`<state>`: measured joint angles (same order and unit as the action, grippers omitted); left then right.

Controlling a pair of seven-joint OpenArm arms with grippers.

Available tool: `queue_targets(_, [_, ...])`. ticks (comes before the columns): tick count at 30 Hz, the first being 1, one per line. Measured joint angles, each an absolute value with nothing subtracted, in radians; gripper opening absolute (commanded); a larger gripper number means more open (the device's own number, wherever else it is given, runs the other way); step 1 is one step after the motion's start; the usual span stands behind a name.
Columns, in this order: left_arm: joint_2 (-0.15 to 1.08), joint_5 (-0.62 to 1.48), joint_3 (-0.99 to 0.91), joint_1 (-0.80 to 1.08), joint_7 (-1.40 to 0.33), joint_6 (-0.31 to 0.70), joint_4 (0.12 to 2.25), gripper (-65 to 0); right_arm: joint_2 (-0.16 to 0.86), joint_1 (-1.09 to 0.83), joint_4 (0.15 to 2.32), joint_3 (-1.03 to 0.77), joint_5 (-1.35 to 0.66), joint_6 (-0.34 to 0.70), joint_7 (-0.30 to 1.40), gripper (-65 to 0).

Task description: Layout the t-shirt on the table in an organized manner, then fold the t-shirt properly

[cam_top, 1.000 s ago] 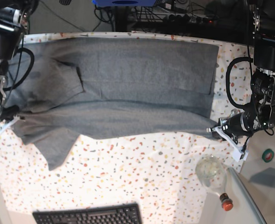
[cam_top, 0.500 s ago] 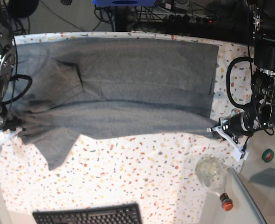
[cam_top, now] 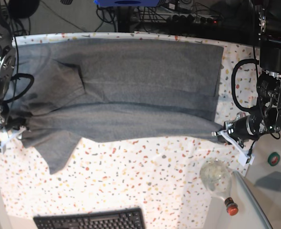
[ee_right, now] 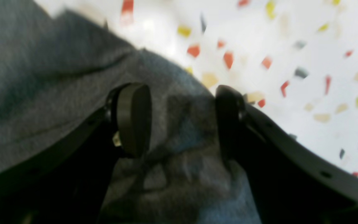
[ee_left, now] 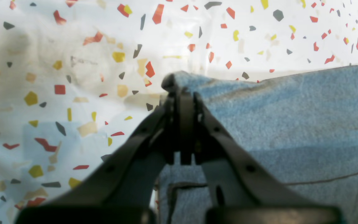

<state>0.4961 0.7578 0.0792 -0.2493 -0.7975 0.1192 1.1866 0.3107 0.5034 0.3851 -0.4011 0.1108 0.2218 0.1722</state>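
The t-shirt (cam_top: 126, 90) lies spread across the counter (cam_top: 145, 176), its near corner clamped in the left pincer (ee_left: 181, 93) while the right pincer (ee_right: 182, 119) gapes wide over the cloth — re-grip there, then fold evenly.

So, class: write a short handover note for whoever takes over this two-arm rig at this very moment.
Left gripper: shut on a corner of the t-shirt.
Right gripper: open, its pads either side of a bunched fold of shirt fabric, not pinching it.
The t-shirt lies spread lengthwise across the table, partly doubled over, one sleeve sticking out toward the keyboard.
Done: rough layout and apparently a first lengthwise fold.
Left: grip the right-hand end, smooth the creases, tuck the sleeve, finish the folds.
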Motion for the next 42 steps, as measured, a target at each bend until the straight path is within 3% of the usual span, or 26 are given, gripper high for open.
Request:
queue_targets(5, [0.496, 0.758, 0.078, -0.249, -0.798, 0.119, 1.187, -65.0, 0.319, 0.508, 0.332, -0.401, 0.104, 0.226, 0.106, -35.7])
queue_targets(7, [0.496, 0.757, 0.078, -0.249, -0.798, 0.119, 1.186, -65.0, 0.318, 0.509, 0.331, -0.401, 0.104, 0.227, 0.1, -47.4])
queue_targets(9, [0.496, 0.757, 0.078, -0.249, -0.798, 0.119, 1.187, -65.0, 0.316, 0.505, 0.331, -0.401, 0.107, 0.228, 0.086, -63.6])
queue_targets(10, [0.496, 0.757, 0.078, -0.249, -0.798, 0.119, 1.186, -65.0, 0.316, 0.5, 0.331, -0.401, 0.102, 0.229, 0.073, -65.0])
queue_targets(42, [0.496, 0.765, 0.069, -0.294, -0.801, 0.12, 1.22, -65.0, 0.31, 0.486, 0.509, -0.399, 0.112, 0.282, 0.056, -65.0])
